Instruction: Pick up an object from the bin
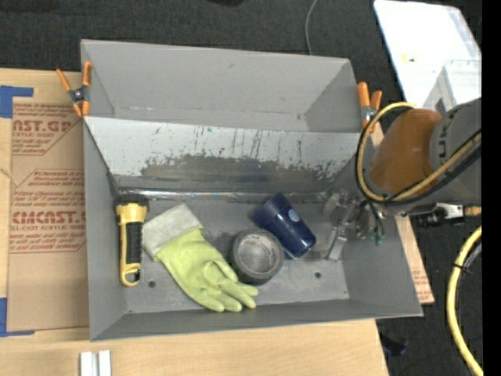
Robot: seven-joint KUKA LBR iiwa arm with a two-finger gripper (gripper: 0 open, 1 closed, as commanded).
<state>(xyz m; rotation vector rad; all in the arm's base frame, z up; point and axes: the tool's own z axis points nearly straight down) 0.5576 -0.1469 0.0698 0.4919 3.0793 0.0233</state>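
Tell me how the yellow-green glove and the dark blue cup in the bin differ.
Colour: the glove is yellow-green, the cup dark blue. Shape: the glove lies flat and limp, while the cup is a rigid cylinder tipped on its side. Place: the glove lies left of the grey tape roll, the cup right of it, nearer the gripper. Both rest on the bin floor beside the roll.

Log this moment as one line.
gripper: over floor of bin, right side | nearest: dark blue cup on its side, just left | beyond: silver tape roll, yellow-green glove
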